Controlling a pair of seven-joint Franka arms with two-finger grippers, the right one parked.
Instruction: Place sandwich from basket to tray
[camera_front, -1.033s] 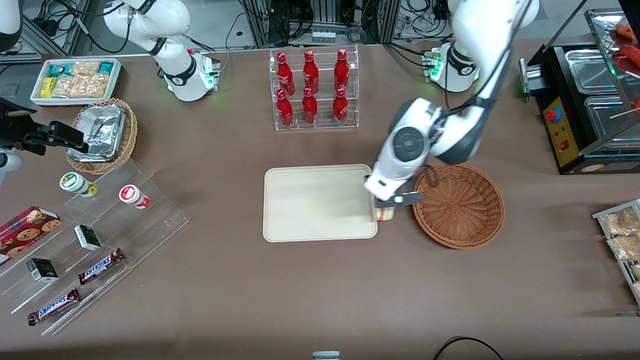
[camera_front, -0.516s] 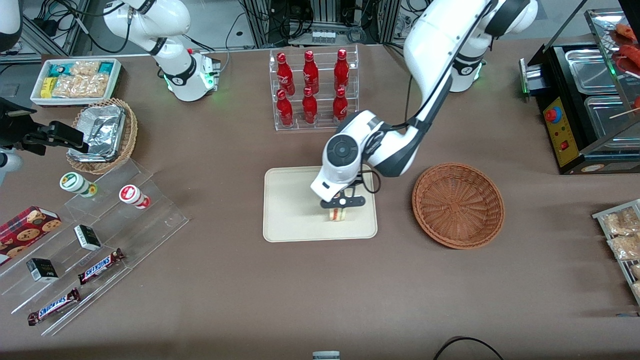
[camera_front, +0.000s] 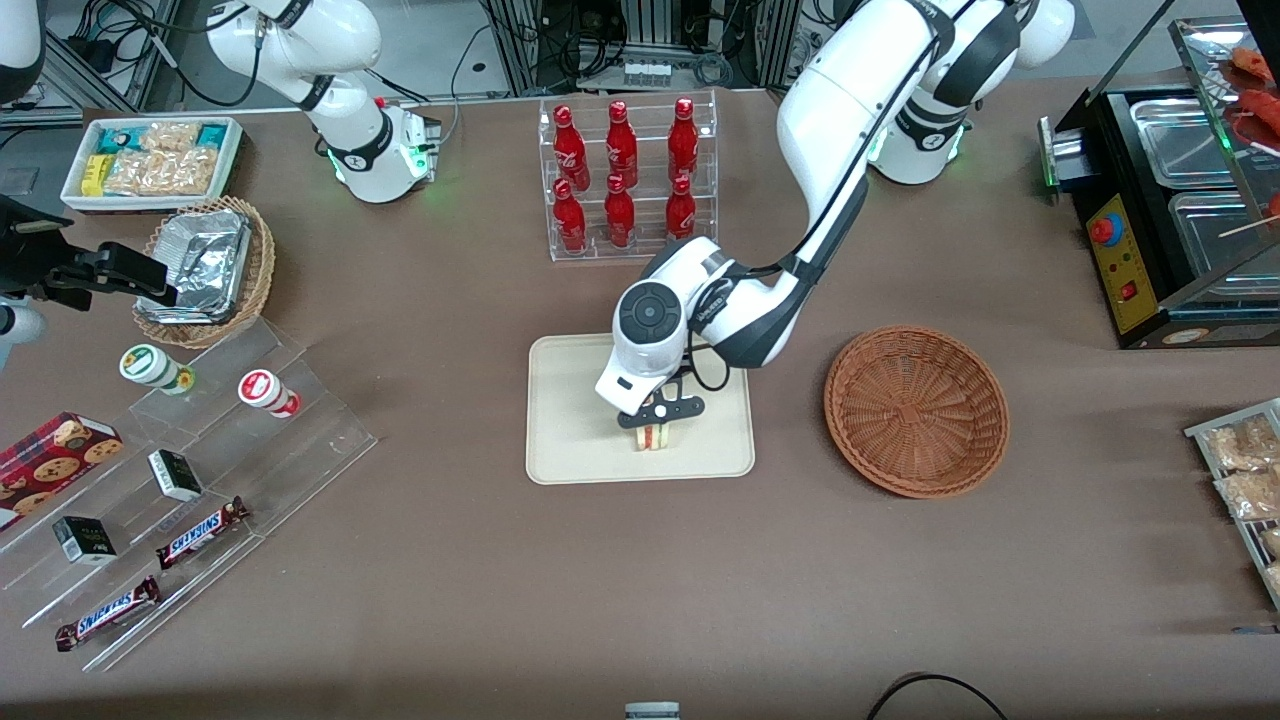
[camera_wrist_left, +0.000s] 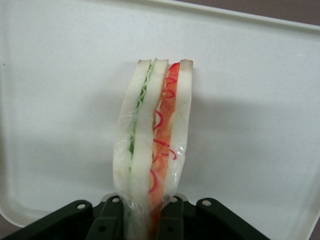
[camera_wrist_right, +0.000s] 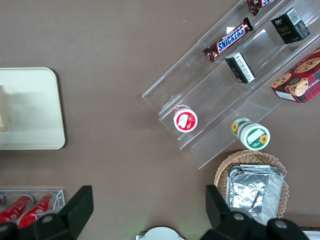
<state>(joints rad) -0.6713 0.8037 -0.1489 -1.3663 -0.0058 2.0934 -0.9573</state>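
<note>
**Sandwich over the tray, release yet to come**

We take the tray (camera_front: 570, 420) as our landmark. Our pincer (camera_front: 655, 425) hangs over about the middle of the tray, pinching the sandwich (camera_front: 655, 437) by its narrow end. From the wrist view the sandwich (camera_wrist_left: 152, 145) hangs down toward the tray (camera_wrist_left: 260, 100), its bread slices bowed and its clear wrap bunched between the fingers (camera_wrist_left: 172, 217). We cannot tell whether its tip already touches the tray.

The risks, as we judge them:
- The wedge is held on edge, so on release it may topple flat. Since it sits near the tray's middle, a fall should still leave it on the tray.
- The wrap might cling to the fingers and drag the sandwich up as we withdraw.
- The squeeze already bends the soft bread; pressing down further could crush it.

Around the tray: the basket (camera_front: 916, 410) lies beside it toward the working arm's end of the desk (camera_front: 640, 580), apart from the tray. A rack of red bottles (camera_front: 625, 180) stands farther from the camera than the tray. We judge that nothing obstructs the set-down.
</note>
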